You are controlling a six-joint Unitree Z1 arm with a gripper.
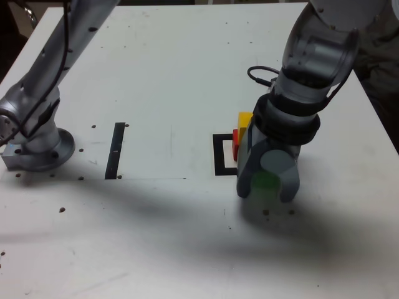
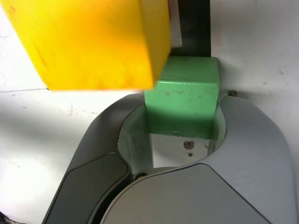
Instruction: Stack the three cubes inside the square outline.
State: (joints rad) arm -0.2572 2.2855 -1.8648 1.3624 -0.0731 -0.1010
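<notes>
The green cube sits on the table between the jaws of my gripper, which reaches straight down and presses it from both sides. Just behind it, the yellow cube rests on the red cube, of which only a sliver shows in the exterior view. That pair stands at the black square outline, whose right part my gripper hides in the exterior view. The red cube is hidden in the wrist view.
A straight black strip lies on the white table toward the exterior view's left. The arm's base is bolted at the left edge. A black cable loops behind the wrist.
</notes>
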